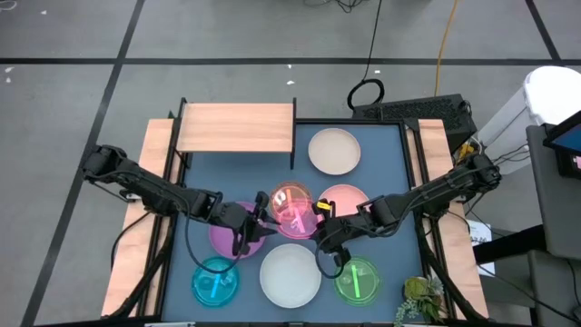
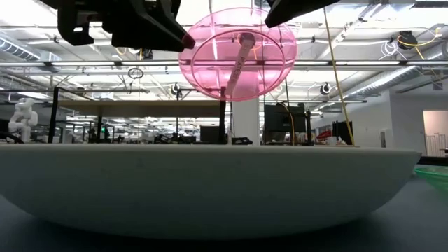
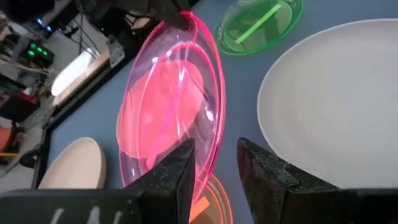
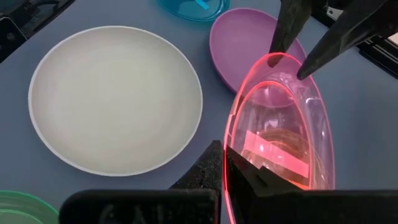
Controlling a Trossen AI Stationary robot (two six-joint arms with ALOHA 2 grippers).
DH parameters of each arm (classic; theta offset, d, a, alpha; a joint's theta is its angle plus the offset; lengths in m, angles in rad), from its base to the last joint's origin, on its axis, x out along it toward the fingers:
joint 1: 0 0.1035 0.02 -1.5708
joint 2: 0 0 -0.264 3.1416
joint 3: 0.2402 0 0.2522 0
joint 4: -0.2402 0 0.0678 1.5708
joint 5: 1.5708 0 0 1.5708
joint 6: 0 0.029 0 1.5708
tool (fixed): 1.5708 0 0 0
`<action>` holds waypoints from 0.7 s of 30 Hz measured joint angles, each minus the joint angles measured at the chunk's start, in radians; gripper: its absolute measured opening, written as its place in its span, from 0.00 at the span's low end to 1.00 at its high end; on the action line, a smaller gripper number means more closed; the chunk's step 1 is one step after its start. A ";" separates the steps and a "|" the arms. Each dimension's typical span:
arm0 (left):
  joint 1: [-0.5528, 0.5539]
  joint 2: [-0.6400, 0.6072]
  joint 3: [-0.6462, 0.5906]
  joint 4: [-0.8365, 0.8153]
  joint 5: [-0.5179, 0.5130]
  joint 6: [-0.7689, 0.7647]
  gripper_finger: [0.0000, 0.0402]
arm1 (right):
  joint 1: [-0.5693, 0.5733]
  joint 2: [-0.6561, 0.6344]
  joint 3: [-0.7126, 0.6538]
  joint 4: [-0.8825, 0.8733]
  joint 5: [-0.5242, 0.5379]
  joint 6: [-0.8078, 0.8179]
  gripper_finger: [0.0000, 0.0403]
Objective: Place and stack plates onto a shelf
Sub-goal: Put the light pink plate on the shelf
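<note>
Gripping the magenta plate (image 2: 238, 61), the right end effector holds it up; no legible writing.

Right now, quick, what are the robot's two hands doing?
Left gripper: fingers around the magenta plate's rim, still part open.
Right gripper: shut on the same plate's opposite edge.

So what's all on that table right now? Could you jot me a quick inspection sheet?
Surface: blue table top, wooden side strips.
Job's things: shelf bare; magenta plate lifted, tilted; cream plate, pink plate, purple plate, white plate, cyan plate, green plate on the table; orange plate beneath.
Clutter: green plant.
Grippers: left gripper and right gripper both at the magenta plate's rim.
Cables: yellow and black on floor.
Surroundings: open hall.
</note>
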State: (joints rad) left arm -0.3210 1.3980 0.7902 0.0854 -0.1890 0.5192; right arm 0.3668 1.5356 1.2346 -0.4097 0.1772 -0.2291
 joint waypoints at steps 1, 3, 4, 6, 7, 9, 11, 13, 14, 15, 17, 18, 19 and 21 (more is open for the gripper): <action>0.000 0.006 0.000 0.006 0.000 0.006 0.31 | 0.000 0.000 0.000 0.003 0.000 0.000 0.00; 0.000 0.013 0.000 0.006 0.000 0.022 0.31 | 0.000 0.000 0.000 0.008 0.000 0.000 0.00; 0.000 0.019 0.000 0.015 0.000 0.029 0.31 | 0.000 0.000 0.000 0.012 0.000 -0.001 0.00; 0.000 0.031 0.001 0.038 0.000 0.047 0.31 | 0.000 0.000 0.000 0.019 0.000 -0.001 0.00; 0.000 0.035 0.000 0.039 0.000 0.054 0.31 | 0.000 0.000 0.000 0.018 0.000 -0.001 0.00; 0.000 0.038 0.000 0.041 0.000 0.063 0.31 | 0.000 0.000 0.000 0.017 0.000 -0.001 0.00; 0.000 0.035 0.000 0.050 0.000 0.063 0.31 | 0.000 0.000 0.000 0.017 0.000 -0.001 0.00; 0.000 0.029 0.000 0.047 0.000 0.062 0.31 | 0.000 0.000 0.000 0.017 0.000 -0.001 0.00; 0.000 0.028 0.000 0.051 0.000 0.062 0.31 | 0.000 0.000 0.000 0.017 0.000 0.000 0.00; 0.000 0.027 0.000 0.056 0.000 0.061 0.31 | 0.000 0.000 0.000 0.017 0.000 -0.001 0.00; 0.000 0.027 0.000 0.059 0.000 0.062 0.31 | 0.000 0.000 0.000 0.016 -0.004 0.000 0.00; 0.000 0.027 0.000 0.062 0.000 0.063 0.31 | -0.001 0.000 0.000 0.016 -0.016 -0.001 0.00; 0.000 0.027 0.000 0.066 0.000 0.066 0.31 | -0.001 0.000 0.000 0.016 -0.026 0.000 0.00; 0.000 0.027 0.000 0.066 0.001 0.075 0.29 | 0.000 0.000 0.000 0.016 -0.027 0.000 0.00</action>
State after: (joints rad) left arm -0.3214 1.4254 0.7906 0.1514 -0.1880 0.5939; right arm 0.3664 1.5356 1.2346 -0.3938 0.1502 -0.2295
